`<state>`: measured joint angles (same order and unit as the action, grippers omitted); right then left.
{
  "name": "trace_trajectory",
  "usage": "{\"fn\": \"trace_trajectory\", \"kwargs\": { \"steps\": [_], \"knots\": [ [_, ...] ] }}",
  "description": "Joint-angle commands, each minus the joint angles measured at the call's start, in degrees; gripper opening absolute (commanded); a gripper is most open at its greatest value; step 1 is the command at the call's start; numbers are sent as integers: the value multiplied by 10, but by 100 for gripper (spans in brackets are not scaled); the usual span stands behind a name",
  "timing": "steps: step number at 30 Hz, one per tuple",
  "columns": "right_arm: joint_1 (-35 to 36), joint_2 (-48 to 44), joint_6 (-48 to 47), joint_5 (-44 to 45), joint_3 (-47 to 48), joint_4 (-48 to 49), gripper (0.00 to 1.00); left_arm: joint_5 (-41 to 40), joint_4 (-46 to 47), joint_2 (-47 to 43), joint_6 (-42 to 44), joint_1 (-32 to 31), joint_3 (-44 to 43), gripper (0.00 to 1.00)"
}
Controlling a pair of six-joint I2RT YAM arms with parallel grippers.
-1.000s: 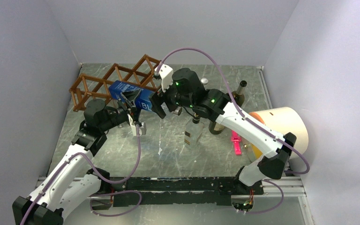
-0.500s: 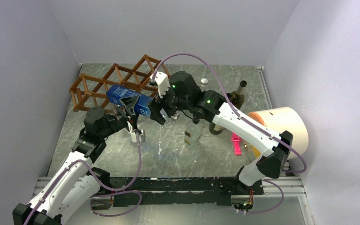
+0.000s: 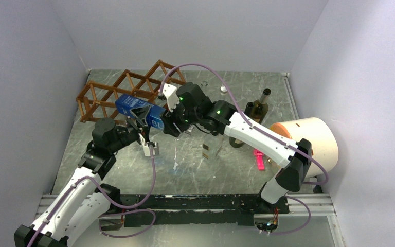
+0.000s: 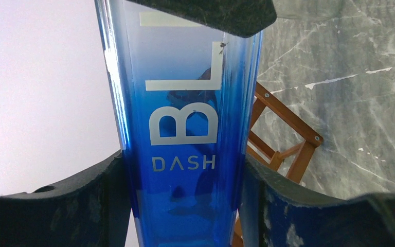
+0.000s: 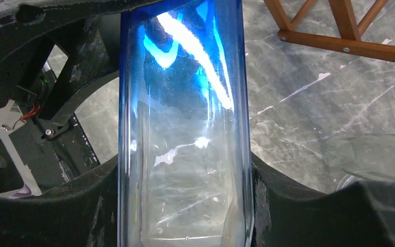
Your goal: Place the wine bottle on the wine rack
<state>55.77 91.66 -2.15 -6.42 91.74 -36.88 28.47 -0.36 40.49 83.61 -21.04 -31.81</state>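
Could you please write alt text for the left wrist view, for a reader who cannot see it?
A blue bottle printed "BL" and "DASH" fills the centre, clamped between the left tool's two dark fingers. Behind it to the right, part of the reddish-brown wooden wine rack stands on a scuffed grey table.
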Motion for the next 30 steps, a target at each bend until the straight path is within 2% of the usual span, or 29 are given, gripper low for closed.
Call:
{"fn": "trace_trajectory", "kwargs": {
  "steps": [1, 2, 4, 5, 7, 8, 9, 10, 11, 12, 20, 25, 27, 30],
  "knots": [
    [7, -1, 9, 11, -12, 33, 39, 23, 134, -22, -18, -1, -26, 7],
    [7, -4, 11, 11, -14, 38, 25, 24, 132, -22, -19, -1, -26, 7],
    [7, -9, 15, 16, -17, 47, 6, 28, 131, -24, -20, -1, -25, 9],
    [8, -12, 17, 20, -19, 52, 0, 29, 133, -25, -22, -1, -23, 14],
    [7, -21, 25, 34, -27, 65, 0, 33, 135, -26, -24, -1, -16, 31],
    [7, -27, 30, 43, -31, 73, 0, 35, 134, -26, -25, -1, -14, 42],
    [7, -33, 35, 52, -35, 82, 0, 37, 132, -25, -25, -1, -11, 62],
    [7, -42, 41, 62, -41, 92, 0, 35, 129, -23, -20, -1, -9, 99],
    [7, -51, 48, 74, -46, 103, 0, 32, 124, -20, -18, -1, -9, 95],
    [7, -60, 55, 89, -51, 113, 0, 29, 117, -17, -16, -1, -9, 94],
    [6, -125, 91, 188, -83, 154, 0, 35, 99, -8, -26, -1, -12, 94],
    [6, -134, 103, 203, -90, 148, 0, 37, 100, -15, -47, -1, -15, 94],
    [6, -134, 105, 201, -91, 146, 0, 41, 121, -21, -87, -1, -12, 94],
    [6, -131, 108, 194, -91, 142, 0, 39, 186, -32, -213, 0, -9, 94]
  ]
}}
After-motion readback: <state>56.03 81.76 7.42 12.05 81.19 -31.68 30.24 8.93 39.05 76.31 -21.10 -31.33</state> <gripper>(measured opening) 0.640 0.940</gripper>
